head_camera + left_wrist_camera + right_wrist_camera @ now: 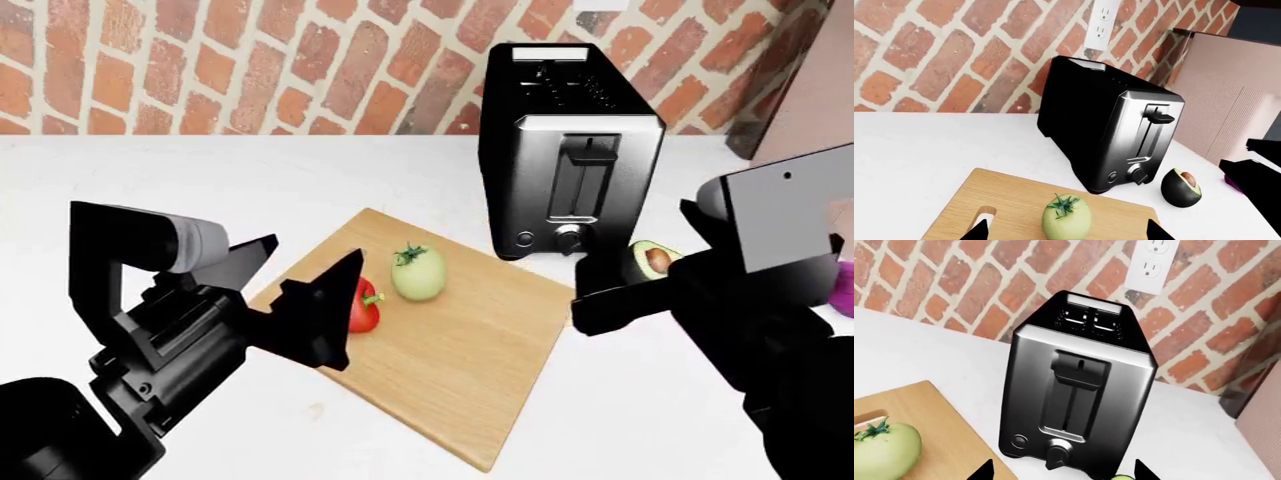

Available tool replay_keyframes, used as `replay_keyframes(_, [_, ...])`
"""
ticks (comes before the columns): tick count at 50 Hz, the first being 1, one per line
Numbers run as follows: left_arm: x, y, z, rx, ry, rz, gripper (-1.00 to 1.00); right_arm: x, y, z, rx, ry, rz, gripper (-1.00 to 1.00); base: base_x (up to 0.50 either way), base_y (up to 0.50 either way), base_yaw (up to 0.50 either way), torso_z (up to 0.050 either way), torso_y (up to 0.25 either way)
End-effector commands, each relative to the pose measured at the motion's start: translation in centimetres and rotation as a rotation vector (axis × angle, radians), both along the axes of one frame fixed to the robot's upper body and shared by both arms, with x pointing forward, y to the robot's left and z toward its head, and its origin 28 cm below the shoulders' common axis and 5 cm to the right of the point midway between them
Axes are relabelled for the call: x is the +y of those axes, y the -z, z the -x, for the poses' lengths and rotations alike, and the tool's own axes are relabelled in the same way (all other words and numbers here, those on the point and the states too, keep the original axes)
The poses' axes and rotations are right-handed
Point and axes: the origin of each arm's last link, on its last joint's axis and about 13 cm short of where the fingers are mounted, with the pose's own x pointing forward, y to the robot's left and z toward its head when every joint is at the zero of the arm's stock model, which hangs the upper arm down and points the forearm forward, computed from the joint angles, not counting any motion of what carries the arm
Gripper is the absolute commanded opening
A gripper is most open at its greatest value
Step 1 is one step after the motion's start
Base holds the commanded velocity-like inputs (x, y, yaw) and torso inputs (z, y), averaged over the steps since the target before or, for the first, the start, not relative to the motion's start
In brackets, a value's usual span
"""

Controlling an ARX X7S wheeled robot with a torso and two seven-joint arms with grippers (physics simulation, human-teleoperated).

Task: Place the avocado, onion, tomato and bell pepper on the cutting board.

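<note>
The light-wood cutting board [467,360] lies in front of the toaster. On it stand the pale green tomato [418,272] [1066,219] and the red bell pepper [364,305], which is half hidden behind my left gripper [300,290] [1069,234]. That gripper is open and hovers over the board just short of the tomato. The halved avocado [651,258] [1181,187] sits on the counter beside the toaster. My right gripper [641,295] [1064,475] is open close in front of it. Only a purple sliver of the onion [843,288] shows behind the right arm.
A black and steel toaster [567,150] stands against the brick wall, between board and avocado. A white wall outlet [1151,262] is above it. A pinkish cabinet side [1234,105] closes the counter on the right. White counter [200,170] stretches left of the board.
</note>
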Motion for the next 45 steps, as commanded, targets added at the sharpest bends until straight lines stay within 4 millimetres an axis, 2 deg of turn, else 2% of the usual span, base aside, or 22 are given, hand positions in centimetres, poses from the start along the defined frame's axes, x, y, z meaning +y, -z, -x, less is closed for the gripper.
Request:
replay_keyframes(1, [0.1,0.1,-0.1,-0.001,0.001,0.001,1.00,-0.5,0.3,-0.5,0.026,0.036,0.028,1.00,0.00,0.00,0.00,0.000,0.000])
replay_keyframes(45, [0.0,0.8,-0.2,0.021,0.009,-0.002,1.00,-1.8,2.3,-2.8,0.152,0.086,0.105,1.00,0.00,0.00,0.00,0.000,0.000])
